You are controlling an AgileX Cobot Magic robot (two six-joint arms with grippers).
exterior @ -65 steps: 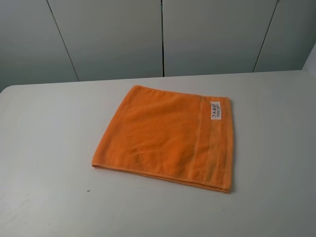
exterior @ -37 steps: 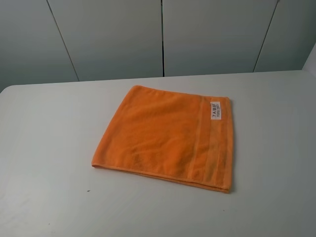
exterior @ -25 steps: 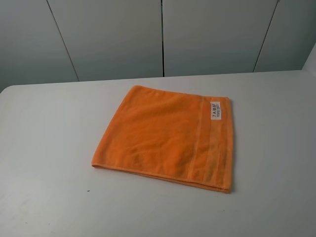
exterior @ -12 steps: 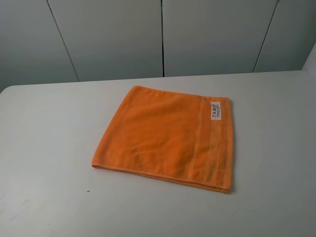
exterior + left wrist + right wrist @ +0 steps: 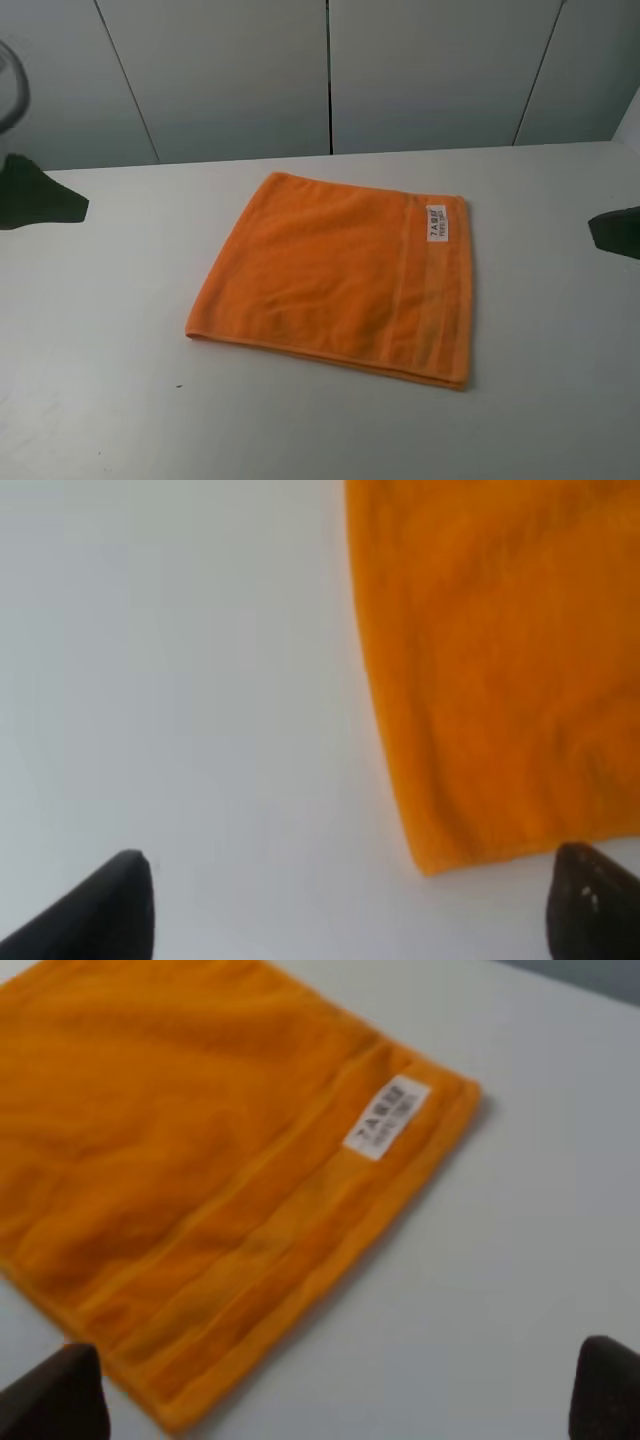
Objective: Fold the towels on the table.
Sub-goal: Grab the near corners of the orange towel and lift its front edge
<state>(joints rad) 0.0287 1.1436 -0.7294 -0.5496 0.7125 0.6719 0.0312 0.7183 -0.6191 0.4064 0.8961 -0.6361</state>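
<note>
The orange towel (image 5: 340, 275) lies flat in the middle of the white table (image 5: 100, 330), folded to a rough square. Its white label (image 5: 436, 222) and stripe bands run along its right edge. My left gripper (image 5: 40, 195) shows at the left edge of the high view, well clear of the towel. In the left wrist view it (image 5: 350, 920) is open and empty, with a towel (image 5: 500, 660) corner ahead of it. My right gripper (image 5: 618, 232) shows at the right edge. In the right wrist view it (image 5: 330, 1400) is open and empty above the towel's (image 5: 220, 1190) label (image 5: 386, 1117) side.
Grey wall panels (image 5: 330, 70) stand behind the table's far edge. A tiny dark speck (image 5: 179, 386) lies on the table in front of the towel's left corner. Bare white tabletop shows in both wrist views (image 5: 150, 680) (image 5: 520, 1210).
Both grippers have come into the high view, the left from the left edge and the right from the right edge. The towel has not moved.
</note>
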